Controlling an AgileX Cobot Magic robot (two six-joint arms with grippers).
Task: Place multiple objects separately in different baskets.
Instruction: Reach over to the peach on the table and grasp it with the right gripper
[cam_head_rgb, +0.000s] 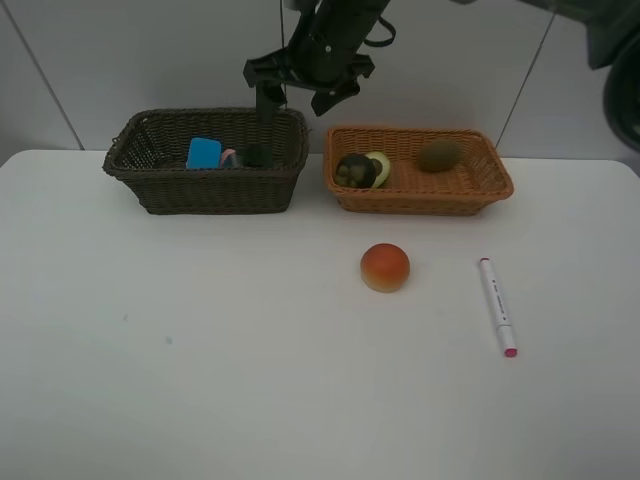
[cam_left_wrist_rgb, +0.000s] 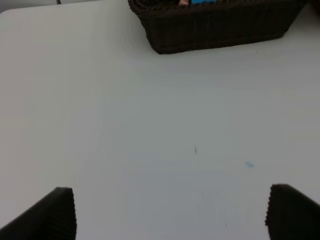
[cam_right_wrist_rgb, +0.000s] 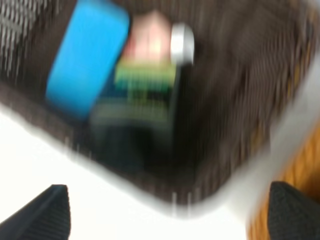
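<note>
My right jaws are released and empty above the deep dark brown wicker basket (cam_head_rgb: 210, 190), upper left of the high view. It holds the flat blue eraser (cam_head_rgb: 204, 153) and a pink bottle (cam_head_rgb: 229, 157); non-food kept together, I judge. Fruit lies in the shallow light orange wicker basket (cam_head_rgb: 420, 198), upper right. The orange-red peach (cam_head_rgb: 385, 267) and white marker (cam_head_rgb: 497, 306) lie unsorted, centre right on the plain white tabletop (cam_head_rgb: 200, 350). My left jaws hang open over bare tabletop. Pale panelled wall (cam_head_rgb: 100, 60) behind

At the top centre of the high view a glossy black jointed arm (cam_head_rgb: 340, 30) ends in a black two-fingered right gripper (cam_head_rgb: 295, 102) with a looped black cable (cam_head_rgb: 384, 36) beside it, and each wrist view shows matte black fingers (cam_left_wrist_rgb: 55, 217) with finely ribbed inner edges.
</note>
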